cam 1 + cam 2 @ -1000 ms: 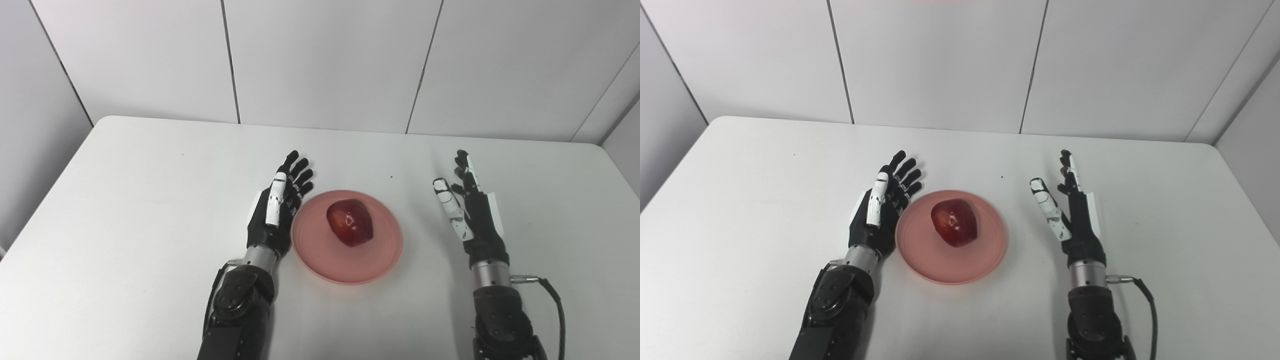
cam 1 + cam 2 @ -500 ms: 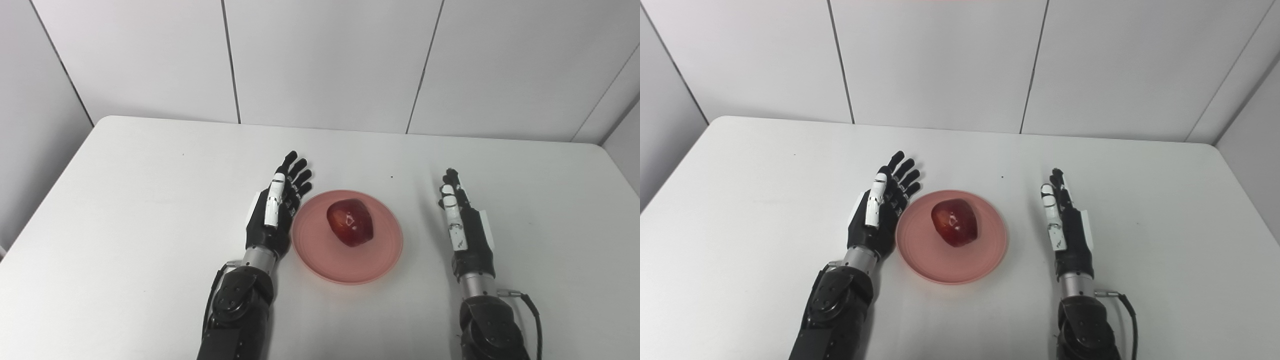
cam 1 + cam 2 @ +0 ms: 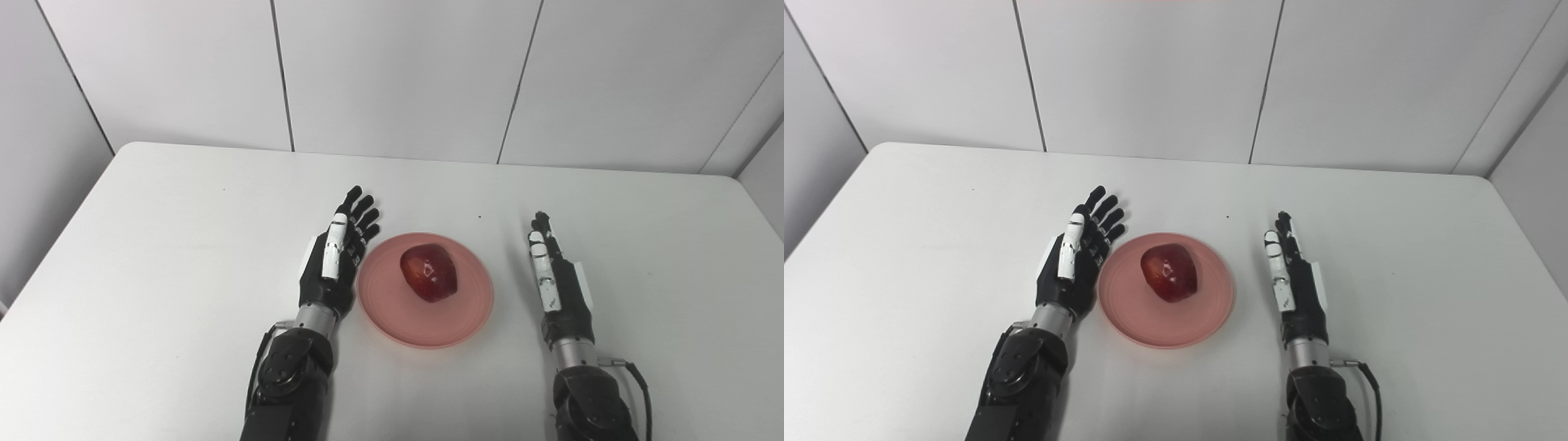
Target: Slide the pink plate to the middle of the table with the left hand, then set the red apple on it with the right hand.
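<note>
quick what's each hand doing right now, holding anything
left hand: open, holding nothing, beside the plate
right hand: open, holding nothing, apart from the plate

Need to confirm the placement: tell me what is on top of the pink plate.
The red apple sits on the pink plate, slightly behind its centre. Nothing else shows on it. The patch of plate beneath the apple is covered.
</note>
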`<control>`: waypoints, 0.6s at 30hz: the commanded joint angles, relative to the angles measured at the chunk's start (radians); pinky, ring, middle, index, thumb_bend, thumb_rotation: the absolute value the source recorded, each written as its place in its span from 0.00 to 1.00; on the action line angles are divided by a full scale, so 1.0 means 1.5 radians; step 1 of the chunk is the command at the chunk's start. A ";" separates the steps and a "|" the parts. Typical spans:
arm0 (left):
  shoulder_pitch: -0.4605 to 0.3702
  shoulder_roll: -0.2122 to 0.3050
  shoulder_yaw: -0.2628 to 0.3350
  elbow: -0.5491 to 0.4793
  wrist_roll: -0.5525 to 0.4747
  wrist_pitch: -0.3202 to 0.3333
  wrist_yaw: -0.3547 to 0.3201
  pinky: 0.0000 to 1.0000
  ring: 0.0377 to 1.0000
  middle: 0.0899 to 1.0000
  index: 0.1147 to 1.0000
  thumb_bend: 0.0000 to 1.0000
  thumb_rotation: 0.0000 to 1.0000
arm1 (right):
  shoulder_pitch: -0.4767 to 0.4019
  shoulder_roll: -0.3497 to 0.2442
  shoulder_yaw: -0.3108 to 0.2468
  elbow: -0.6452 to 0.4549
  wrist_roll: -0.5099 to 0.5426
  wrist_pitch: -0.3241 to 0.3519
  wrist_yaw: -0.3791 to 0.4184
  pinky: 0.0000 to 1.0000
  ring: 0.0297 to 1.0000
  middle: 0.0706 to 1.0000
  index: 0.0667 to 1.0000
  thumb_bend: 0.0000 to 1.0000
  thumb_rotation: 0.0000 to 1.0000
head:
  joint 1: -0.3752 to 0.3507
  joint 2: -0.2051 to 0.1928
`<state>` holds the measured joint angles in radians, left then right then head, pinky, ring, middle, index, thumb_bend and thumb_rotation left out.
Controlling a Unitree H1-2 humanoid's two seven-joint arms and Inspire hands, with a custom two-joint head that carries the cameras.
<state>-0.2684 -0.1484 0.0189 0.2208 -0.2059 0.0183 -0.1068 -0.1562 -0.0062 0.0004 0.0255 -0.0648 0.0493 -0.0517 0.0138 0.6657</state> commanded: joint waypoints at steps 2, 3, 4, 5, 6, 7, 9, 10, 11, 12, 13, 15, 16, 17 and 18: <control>0.023 0.007 0.002 0.013 0.009 0.024 0.014 0.93 0.93 0.94 0.93 0.35 1.00 | -0.011 0.000 0.001 -0.013 0.008 -0.037 0.006 1.00 0.99 0.98 0.99 0.24 1.00 | 0.000 0.000; 0.023 0.007 0.002 0.013 0.009 0.024 0.014 0.93 0.93 0.94 0.93 0.35 1.00 | -0.011 -0.001 0.002 -0.013 0.008 -0.037 0.007 1.00 0.99 0.98 0.99 0.24 1.00 | 0.000 0.000; 0.024 0.008 0.001 0.011 0.009 0.024 0.014 0.94 0.94 0.94 0.93 0.35 1.00 | -0.011 -0.001 0.002 -0.013 0.009 -0.037 0.008 1.00 0.99 0.99 0.99 0.23 1.00 | 0.000 0.000; 0.024 0.008 0.001 0.011 0.009 0.025 0.014 0.93 0.94 0.95 0.93 0.35 1.00 | -0.011 -0.002 0.003 -0.014 0.010 -0.038 0.009 1.00 1.00 0.99 0.99 0.23 1.00 | 0.000 0.000; 0.024 0.008 0.001 0.010 0.010 0.025 0.014 0.93 0.94 0.95 0.93 0.35 1.00 | -0.012 -0.003 0.004 -0.012 0.009 -0.040 0.009 1.00 1.00 0.99 0.99 0.23 1.00 | 0.001 0.000; 0.025 0.008 0.001 0.010 0.010 0.025 0.014 0.93 0.94 0.95 0.93 0.35 1.00 | -0.012 -0.004 0.005 -0.011 0.009 -0.042 0.010 1.00 0.99 0.99 0.99 0.23 1.00 | 0.001 0.000; 0.025 0.008 0.001 0.009 0.010 0.025 0.015 0.93 0.94 0.95 0.93 0.35 1.00 | -0.013 -0.006 0.005 -0.009 0.010 -0.044 0.010 1.00 0.99 0.99 0.99 0.24 1.00 | 0.002 0.001; 0.026 0.008 0.001 0.008 0.010 0.027 0.015 0.93 0.94 0.95 0.93 0.35 1.00 | -0.013 -0.006 0.005 -0.009 0.011 -0.044 0.011 1.00 0.99 0.99 0.99 0.24 1.00 | 0.002 0.001; 0.026 0.008 0.002 0.007 0.009 0.027 0.016 0.93 0.94 0.94 0.93 0.35 1.00 | -0.013 -0.006 0.005 -0.009 0.012 -0.043 0.011 1.00 0.99 0.99 0.99 0.24 1.00 | 0.002 0.001; 0.026 0.007 0.002 0.006 0.009 0.028 0.016 0.93 0.94 0.94 0.93 0.35 1.00 | -0.013 -0.007 0.005 -0.009 0.011 -0.044 0.012 0.99 0.99 0.99 0.99 0.23 1.00 | 0.003 0.001; 0.027 0.007 0.002 0.006 0.009 0.027 0.016 0.93 0.94 0.94 0.93 0.35 1.00 | -0.013 -0.007 0.005 -0.009 0.012 -0.044 0.012 0.99 0.99 0.99 0.99 0.23 1.00 | 0.002 0.001; 0.027 0.009 0.001 0.008 0.011 0.024 0.015 0.94 0.94 0.94 0.93 0.35 1.00 | -0.013 -0.008 0.006 -0.008 0.011 -0.045 0.011 0.99 0.99 0.99 0.99 0.23 1.00 | 0.002 0.001; 0.027 0.009 0.001 0.008 0.011 0.025 0.015 0.93 0.94 0.94 0.93 0.35 1.00 | -0.013 -0.008 0.005 -0.007 0.011 -0.045 0.011 0.99 0.99 0.99 0.99 0.24 1.00 | 0.002 0.001; 0.027 0.010 0.001 0.007 0.011 0.026 0.015 0.93 0.93 0.94 0.93 0.36 1.00 | -0.013 -0.007 0.005 -0.007 0.011 -0.045 0.011 0.99 0.99 0.99 0.99 0.24 1.00 | 0.002 0.001; 0.028 0.010 0.000 0.006 0.012 0.025 0.014 0.93 0.93 0.94 0.93 0.36 1.00 | -0.012 -0.007 0.004 -0.007 0.011 -0.044 0.011 0.99 0.99 0.99 0.99 0.25 1.00 | 0.004 0.002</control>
<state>-0.2611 -0.1451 0.0175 0.2110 -0.2039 0.0184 -0.1065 -0.1561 -0.0116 0.0068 0.0287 -0.0538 0.0447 -0.0397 0.0169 0.6688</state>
